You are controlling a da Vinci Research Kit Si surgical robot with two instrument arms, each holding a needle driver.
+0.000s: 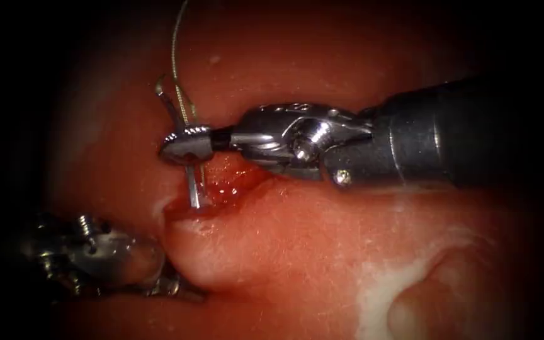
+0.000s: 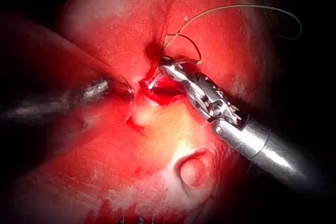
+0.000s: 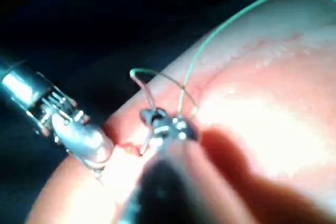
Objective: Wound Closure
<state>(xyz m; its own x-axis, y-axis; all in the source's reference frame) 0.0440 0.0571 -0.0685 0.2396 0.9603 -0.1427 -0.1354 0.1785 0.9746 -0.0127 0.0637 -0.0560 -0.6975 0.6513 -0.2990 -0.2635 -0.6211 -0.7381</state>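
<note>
My right tool (image 1: pixel 184 143) reaches in from the right, its jaws shut on the curved needle (image 1: pixel 191 186) about mid-curve. The needle stands nearly upright over the cut (image 1: pixel 228 186), with its lower end in the wet opening and its upper end (image 1: pixel 158 87) free above the jaws. The thread (image 1: pixel 174 50) runs up from there and away. In the wrist views I see the right tool (image 2: pixel 167 66) (image 3: pixel 157 121), the needle (image 2: pixel 153 81) (image 3: pixel 143 90) and the thread (image 2: pixel 236 8) (image 3: pixel 236 17). My left tool (image 1: pixel 171 286) (image 2: pixel 123 90) (image 3: pixel 97 156) presses against the tissue (image 1: pixel 316 252) left of the cut.
Red fluid (image 1: pixel 221 192) pools in the cut beneath the right tool. A round dimple (image 1: pixel 423 302) (image 2: pixel 194 169) with pale fatty streaks lies in the tissue right of the cut. The tissue bulges up between the two tools.
</note>
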